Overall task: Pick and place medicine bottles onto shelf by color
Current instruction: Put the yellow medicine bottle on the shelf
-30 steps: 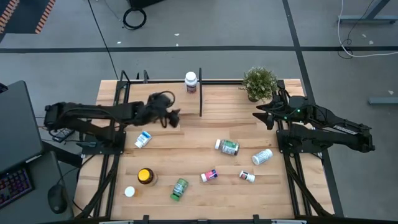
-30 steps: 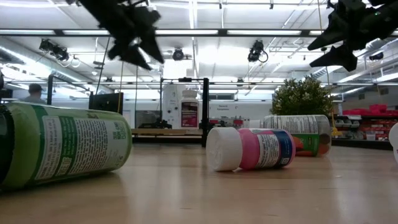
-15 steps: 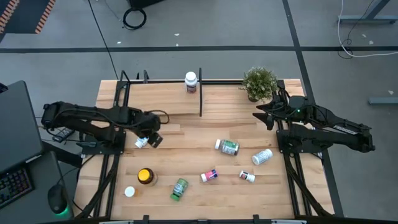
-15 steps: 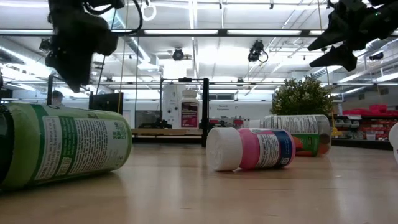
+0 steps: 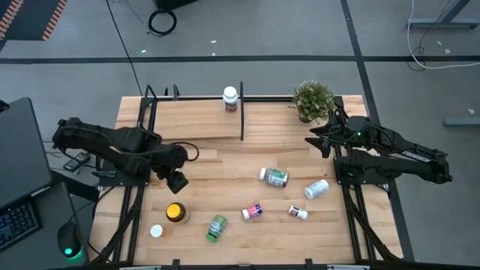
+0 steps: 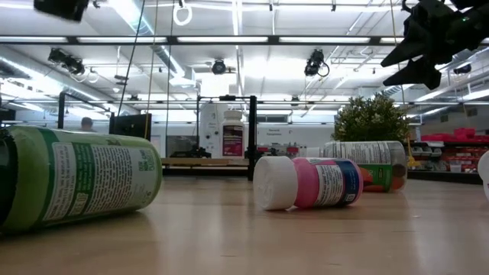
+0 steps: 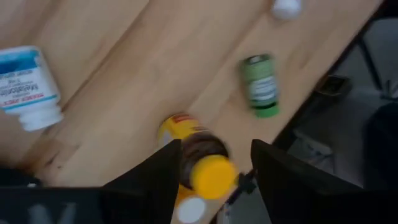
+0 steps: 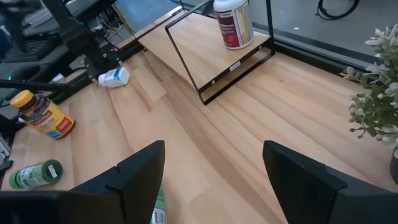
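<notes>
Broadly, largest to smallest:

Counter [image 5: 225, 169]: plank top filling the middle of the high view; most bottles lie scattered across its lower half, apparently not yet sorted.

Shelf [image 5: 202, 120]: pale board with black posts, upper centre of the high view. One white bottle with a red label [image 5: 230, 99] stands upright at its back edge, probably the start of a colour group.

Left pincer [image 5: 177, 181]: centre left of the high view, fingers spread and empty, hanging above the amber yellow-capped bottle [image 7: 194, 163], which the wrist view frames between the fingers; likely lining up a grasp.

Right pincer [image 5: 313, 140]: upper right of the high view, near the potted plant [image 5: 313, 100], fingers spread, empty, seemingly waiting.

Blue-labelled white bottle [image 7: 28, 87]: lying on its side beside the left pincer; red print on the label, too blurred to read.

Green bottle [image 5: 217, 227]: lying near the bottom edge; label text in the low view is illegible.

Pink-and-blue bottle [image 6: 306, 182]: on its side, centre of the low view.
</notes>
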Available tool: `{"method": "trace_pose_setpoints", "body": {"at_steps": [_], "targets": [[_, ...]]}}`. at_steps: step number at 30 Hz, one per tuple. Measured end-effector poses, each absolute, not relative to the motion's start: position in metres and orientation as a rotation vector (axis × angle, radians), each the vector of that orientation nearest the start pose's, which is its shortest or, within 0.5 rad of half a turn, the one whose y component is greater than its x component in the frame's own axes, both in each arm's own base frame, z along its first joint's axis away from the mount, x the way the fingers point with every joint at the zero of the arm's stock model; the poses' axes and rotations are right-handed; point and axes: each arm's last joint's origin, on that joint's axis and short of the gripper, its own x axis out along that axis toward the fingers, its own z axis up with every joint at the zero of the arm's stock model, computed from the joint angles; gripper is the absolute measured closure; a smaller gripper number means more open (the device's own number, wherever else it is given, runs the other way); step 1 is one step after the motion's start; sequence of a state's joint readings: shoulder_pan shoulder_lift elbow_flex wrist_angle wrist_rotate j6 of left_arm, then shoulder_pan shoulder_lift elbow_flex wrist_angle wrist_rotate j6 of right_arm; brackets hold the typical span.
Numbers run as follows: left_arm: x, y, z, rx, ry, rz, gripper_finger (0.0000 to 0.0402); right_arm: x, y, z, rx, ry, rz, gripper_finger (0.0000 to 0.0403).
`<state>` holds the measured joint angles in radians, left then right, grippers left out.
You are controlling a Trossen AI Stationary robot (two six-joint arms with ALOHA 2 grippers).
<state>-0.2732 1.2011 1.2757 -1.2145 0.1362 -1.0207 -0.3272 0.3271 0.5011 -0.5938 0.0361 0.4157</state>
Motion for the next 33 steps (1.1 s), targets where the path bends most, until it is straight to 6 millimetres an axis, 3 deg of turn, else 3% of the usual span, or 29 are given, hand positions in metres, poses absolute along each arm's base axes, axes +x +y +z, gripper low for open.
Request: {"method": "trace_pose_setpoints", "body": {"at_steps": [4, 7, 16, 25, 33], "targets": [[0.199, -0.083, 0.356, -0.72, 1.284, 0.232, 0.0228, 0.084, -0.03, 0.25, 0.466, 0.338, -0.439, 0.0124], [0.205, -0.105, 0.351, -0.654, 1.375, 0.213, 0.0223, 0.084, -0.03, 0.25, 0.456, 0.34, -0.437, 0.0124], [0.224, -0.147, 0.326, -0.636, 1.51, 0.244, 0.0129, 0.084, -0.03, 0.25, 0.448, 0.342, -0.436, 0.0124], [0.228, -0.16, 0.309, -0.605, 1.587, 0.319, 0.0039, 0.084, -0.03, 0.25, 0.448, 0.342, -0.437, 0.0124], [0.229, -0.159, 0.29, -0.568, 1.593, 0.385, 0.0048, 0.084, -0.03, 0.25, 0.448, 0.342, -0.436, 0.0124]]}}
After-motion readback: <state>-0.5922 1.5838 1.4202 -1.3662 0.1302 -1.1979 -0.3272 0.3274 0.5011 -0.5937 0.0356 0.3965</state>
